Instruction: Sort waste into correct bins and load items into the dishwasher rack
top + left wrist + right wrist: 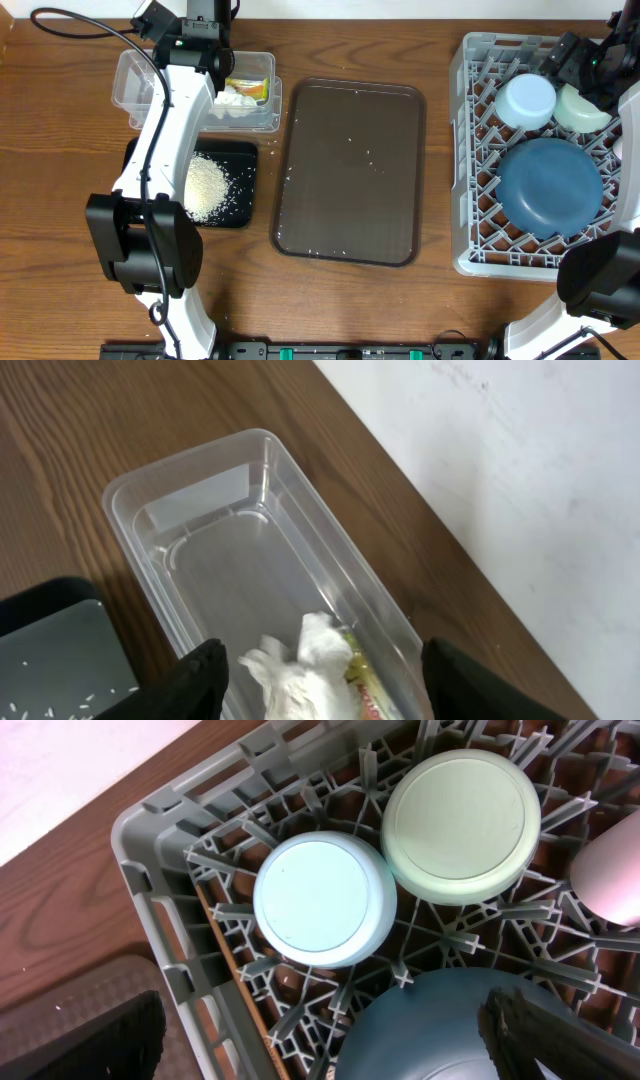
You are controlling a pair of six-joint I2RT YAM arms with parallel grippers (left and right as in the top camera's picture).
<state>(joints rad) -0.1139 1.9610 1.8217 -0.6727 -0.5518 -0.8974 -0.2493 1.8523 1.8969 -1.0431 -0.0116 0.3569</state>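
The clear tub holds the crumpled tissue and the yellow-green wrapper. My left gripper hangs open and empty above the tissue and wrapper. The rice heap lies in the black tray. The grey rack holds the large blue bowl, a pale blue bowl and a mint bowl, all upside down. My right gripper is open and empty above the rack. A pale rounded thing, perhaps the cup, shows at the edge. The stick is out of view.
The brown serving tray lies mid-table with a few stray rice grains on it. A white wall runs behind the table's far edge. The left arm stretches over the black tray and tub.
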